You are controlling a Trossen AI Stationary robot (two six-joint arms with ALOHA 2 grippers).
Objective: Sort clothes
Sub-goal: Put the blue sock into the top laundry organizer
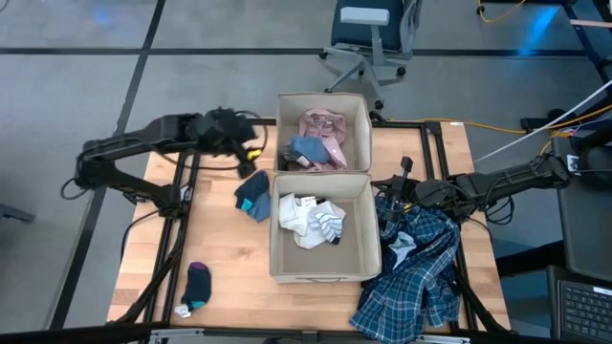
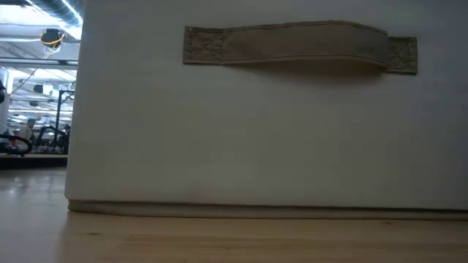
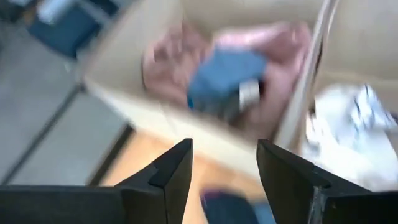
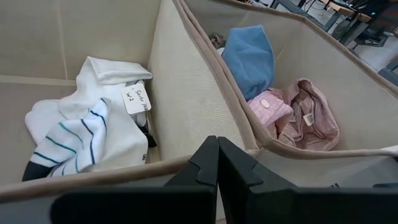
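Table [image 1: 225, 277]: socks [image 1: 253, 195] below left hand [image 1: 251, 150].

Grey floor [image 1: 220, 24] around a wooden table [image 1: 153, 258] on a black frame. Blue office chair [image 1: 368, 33] beyond the far edge (armrest pale grey). Yellow cable [image 1: 516, 14] looping at the far right corner. Keyboard [image 1: 585, 311] at the near right. In the low view, distant ceiling lights [image 2: 33, 33] over cluttered workspace.
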